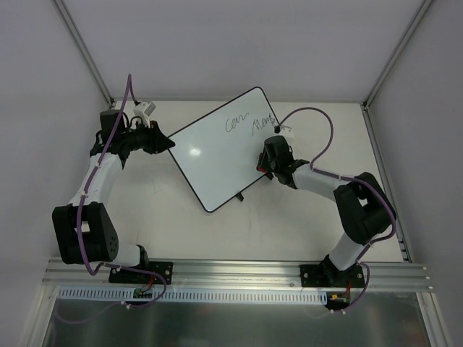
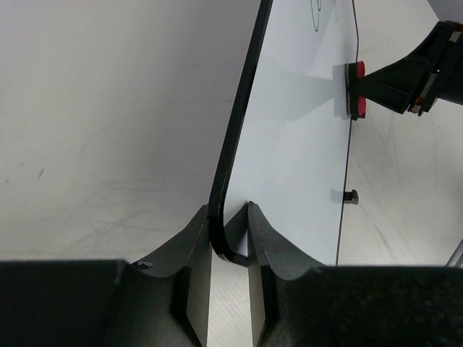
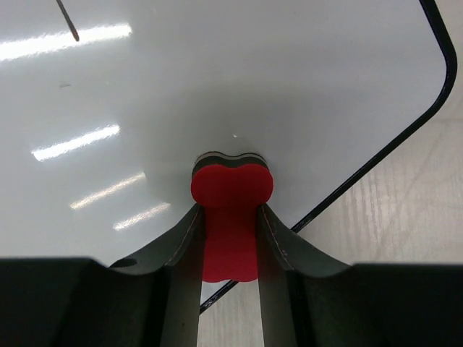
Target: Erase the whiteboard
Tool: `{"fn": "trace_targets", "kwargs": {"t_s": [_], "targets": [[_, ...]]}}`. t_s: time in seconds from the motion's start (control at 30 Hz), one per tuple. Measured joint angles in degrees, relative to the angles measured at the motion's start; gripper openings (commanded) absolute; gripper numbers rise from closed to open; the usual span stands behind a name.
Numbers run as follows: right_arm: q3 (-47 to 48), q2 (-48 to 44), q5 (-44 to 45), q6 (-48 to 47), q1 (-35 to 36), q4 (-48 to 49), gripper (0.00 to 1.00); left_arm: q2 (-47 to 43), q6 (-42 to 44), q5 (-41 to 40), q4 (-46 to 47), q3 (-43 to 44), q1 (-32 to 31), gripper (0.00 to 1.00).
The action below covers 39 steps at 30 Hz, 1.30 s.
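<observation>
Top view: whiteboard (image 1: 217, 148) is set diagonal, left corner held up off the counter (image 1: 289, 231), mid-scene, betw. the two arms. Dark writing (image 1: 249, 121) sits at its far corner, so the job isn't done yet. Left hand (image 1: 168, 143) is at the board's left corner. Right hand (image 1: 264, 163) is at the right edge w/ a red eraser (image 1: 262, 165), just below the writing.

Left wrist: left hand (image 2: 229, 217) is pinching the rounded corner of the whiteboard (image 2: 296, 144), black rim betw. the fingers. Prob. an anchor so the board won't slide or spin under wiping pressure. Across the board the eraser (image 2: 356, 90) touches the surface near the far edge. A small black clip (image 2: 351, 196) shows on that edge.

Right wrist: right hand (image 3: 230, 217) is clamped on the eraser's (image 3: 231, 191) narrow waist, lobed end sticking out ahead and pressed to the glossy whiteboard (image 3: 217, 87) close to its rim. That grip leaves the pad free to rub. Bare counter (image 3: 405, 210) is just beyond. Next, I'd judge, a sweep up toward the writing.
</observation>
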Motion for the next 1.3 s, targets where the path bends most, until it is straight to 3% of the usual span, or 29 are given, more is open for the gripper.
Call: {"fn": "trace_targets", "kwargs": {"t_s": [0.33, 0.5, 0.83, 1.3], "targets": [[17.11, 7.06, -0.04, -8.48, 5.77, -3.06, 0.0, 0.0, 0.42, -0.42, -0.15, 0.11, 0.0, 0.0], [21.07, 8.87, -0.85, -11.04, 7.37, -2.99, 0.0, 0.0, 0.5, -0.98, -0.63, 0.11, 0.0, 0.0], [19.63, 8.31, -1.36, -10.56, 6.03, -1.95, 0.0, 0.0, 0.72, -0.94, -1.03, 0.11, -0.02, 0.0], [13.25, 6.27, -0.48, -8.5, -2.64, -3.96, 0.0, 0.0, 1.07, -0.15, -1.01, 0.11, -0.02, 0.0]]}}
